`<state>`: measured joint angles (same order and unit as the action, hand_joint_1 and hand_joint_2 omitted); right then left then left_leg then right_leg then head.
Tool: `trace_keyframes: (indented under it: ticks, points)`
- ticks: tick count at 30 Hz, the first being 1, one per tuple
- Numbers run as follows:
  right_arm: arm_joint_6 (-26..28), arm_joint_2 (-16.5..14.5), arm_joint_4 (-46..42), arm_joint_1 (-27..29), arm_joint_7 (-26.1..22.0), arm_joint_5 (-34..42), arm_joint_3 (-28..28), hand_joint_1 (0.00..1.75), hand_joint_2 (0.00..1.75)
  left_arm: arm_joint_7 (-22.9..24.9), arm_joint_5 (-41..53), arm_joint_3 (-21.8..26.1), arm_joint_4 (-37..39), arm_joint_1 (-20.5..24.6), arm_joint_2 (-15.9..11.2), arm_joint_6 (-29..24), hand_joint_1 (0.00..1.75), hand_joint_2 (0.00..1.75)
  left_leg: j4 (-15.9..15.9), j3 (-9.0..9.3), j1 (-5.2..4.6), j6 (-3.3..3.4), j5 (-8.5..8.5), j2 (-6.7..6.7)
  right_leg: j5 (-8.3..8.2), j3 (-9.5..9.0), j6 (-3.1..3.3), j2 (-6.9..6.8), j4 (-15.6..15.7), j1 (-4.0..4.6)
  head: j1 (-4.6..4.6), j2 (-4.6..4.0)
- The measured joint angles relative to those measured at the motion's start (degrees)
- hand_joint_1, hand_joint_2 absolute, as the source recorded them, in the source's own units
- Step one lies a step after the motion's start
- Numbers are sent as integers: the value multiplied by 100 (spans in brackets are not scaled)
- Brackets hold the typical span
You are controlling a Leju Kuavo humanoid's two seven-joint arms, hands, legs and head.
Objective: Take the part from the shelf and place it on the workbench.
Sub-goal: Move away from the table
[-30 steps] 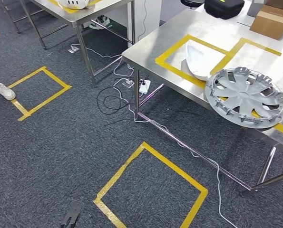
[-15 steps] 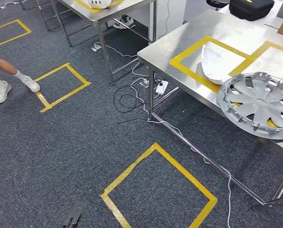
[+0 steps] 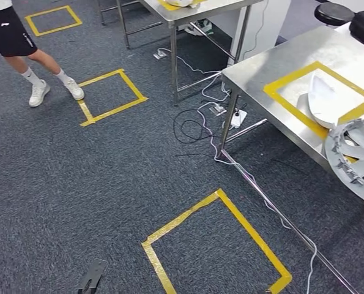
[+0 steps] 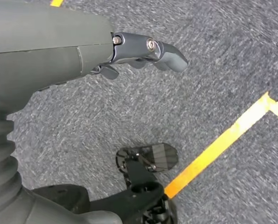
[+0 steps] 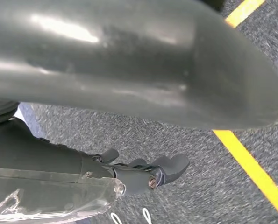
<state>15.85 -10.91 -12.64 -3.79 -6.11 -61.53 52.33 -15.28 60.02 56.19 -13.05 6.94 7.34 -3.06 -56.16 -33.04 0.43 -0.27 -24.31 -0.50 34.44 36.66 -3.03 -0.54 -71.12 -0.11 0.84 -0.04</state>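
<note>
Both hands, left hand (image 4: 144, 49) and right hand (image 5: 148, 172), hang spread and empty over grey carpet floor (image 3: 78, 184); judging so, the shelf must first be found.

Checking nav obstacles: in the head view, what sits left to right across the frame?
Person's legs → small yellow tape square → coiled black cable → large yellow tape square → steel workbench → white part → silver wheel cover.
</note>
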Motion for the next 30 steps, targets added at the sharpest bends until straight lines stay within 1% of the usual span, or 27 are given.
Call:
trace_keyframes:
  ticks: [1,2,3,4,5,6,7,8,10,11,12,14,15,16,17,18,19,21,22,23,24,25,26,27,28,29,30]
  points:
    - [3,0,3,6,4,0,1,0,0,0,-1,0,0,-4,1,0,0,175,-1,-1,0,2,1,-68,88,153,-1,18,-297,0,-1,0]
    - [5,0,4,8,7,0,1,0,0,0,-1,0,0,-10,2,0,0,175,-2,0,1,0,2,-138,60,218,0,26,-395,-1,-3,0]
    - [8,0,5,8,8,0,1,0,0,0,-2,0,0,-15,2,0,0,175,-3,5,4,-3,3,-211,-90,161,5,41,-237,-7,-2,0]
    - [9,0,5,6,8,0,1,0,0,0,-3,0,0,-16,3,0,0,175,-5,12,9,-11,4,-287,-314,9,10,87,114,-19,-2,0]
    - [11,0,7,6,8,1,1,0,0,0,-3,0,0,-14,5,0,0,175,-8,14,11,-29,6,-361,-521,-179,9,227,538,-43,-7,0]
    - [12,-1,11,6,8,2,2,0,0,0,-3,0,0,-9,6,0,0,175,-21,7,7,-52,7,-431,-664,-347,10,371,915,-71,-8,0]
    - [14,-1,15,2,8,3,2,0,0,0,-3,0,0,-5,7,-1,0,175,-26,-11,8,-85,16,-492,-735,-454,15,490,1152,-89,-10,0]
    - [19,-2,19,-1,8,4,3,0,0,0,-3,0,0,-7,5,-1,0,175,-26,-35,14,-122,31,-549,-741,-498,31,565,1254,-93,-11,0]
    - [33,-4,21,-11,7,5,5,0,0,0,-4,0,0,-25,0,-3,0,175,-7,-74,42,-197,63,-640,-753,-509,99,476,1267,-74,-11,0]
    - [40,-7,21,-12,5,5,7,0,0,0,-5,0,0,-35,-2,-3,0,175,-30,-95,42,-226,43,-580,-766,-515,144,414,1281,-69,-2,0]
    - [45,-9,21,-13,3,4,9,0,0,0,-7,0,0,-35,-2,-4,0,175,-144,-156,34,-248,-40,-459,-779,-524,189,339,1302,-69,17,0]
    - [49,-11,21,-7,-1,1,10,0,0,0,-11,0,0,-14,5,-4,0,175,-695,-427,14,-275,-359,-157,-787,-535,257,171,1326,-53,59,0]
    - [50,-11,21,-1,-1,0,11,0,0,0,-13,0,0,-3,11,-4,0,175,-1075,-613,14,-286,-538,-88,-782,-534,277,80,1326,-40,71,0]
    - [52,-11,21,4,-1,0,13,0,0,0,-14,0,0,-2,16,-4,0,175,-1383,-762,15,-292,-648,-64,-778,-532,285,-5,1326,-28,73,0]
    - [53,-11,21,4,0,-1,15,0,0,0,-14,0,0,-8,20,-4,0,175,-1551,-838,15,-293,-670,-55,-773,-531,290,-86,1325,-19,72,0]
    - [54,-11,21,1,1,-2,16,0,0,0,-16,0,0,-15,20,-4,0,175,-1507,-805,15,-289,-583,-46,-770,-533,290,-156,1325,-13,73,0]
    - [55,-11,21,-5,1,-4,17,0,0,0,-19,0,0,-20,20,-4,0,175,-1254,-658,13,-277,-414,-14,-765,-539,285,-223,1325,-10,73,0]
    - [55,-11,21,-13,1,-11,17,0,0,0,-22,0,0,-10,19,-4,0,175,-501,-227,-20,-240,-107,250,-739,-561,249,-335,1313,16,80,0]
    - [58,-11,21,-14,1,-15,17,0,0,0,-22,0,0,4,20,-4,0,175,-220,-71,-39,-209,-34,373,-724,-572,222,-388,1309,35,77,0]
    - [61,-11,21,-14,1,-17,17,0,0,0,-22,0,0,16,20,-4,0,175,-71,3,-59,-180,-24,458,-709,-584,194,-439,1307,54,71,0]
    - [63,-11,21,-14,2,-19,18,0,0,0,-22,0,0,20,20,-4,0,175,-23,10,-76,-149,-38,442,-701,-594,166,-496,1312,66,64,0]
    - [66,-11,21,-17,3,-20,19,0,0,0,-22,0,0,14,17,-4,0,175,-23,1,-72,-110,-26,375,-696,-612,138,-555,1327,64,56,0]
    - [66,-11,21,-21,3,-20,19,0,0,0,-25,0,0,0,14,-4,0,175,-11,0,-65,-79,-15,313,-663,-615,106,-538,1306,54,49,0]
    - [67,-12,21,-23,2,-21,19,0,0,0,-27,0,0,-9,11,-4,0,175,0,0,-54,-45,-1,250,-583,-581,75,-452,1210,42,37,1]
    - [68,-13,21,-21,1,-21,19,0,0,0,-28,0,0,-9,10,-4,0,175,11,1,-40,-14,12,186,-440,-487,48,-320,985,30,21,1]
    - [69,-13,22,-15,-1,-22,19,0,0,0,-30,0,0,-5,13,-4,0,175,12,-4,-32,7,16,124,-252,-329,28,-161,639,17,-2,1]
    - [70,-12,22,-8,-1,-22,19,0,0,0,-29,0,0,1,15,-4,0,175,12,-8,-31,21,17,59,-58,-134,18,-56,223,12,-16,1]
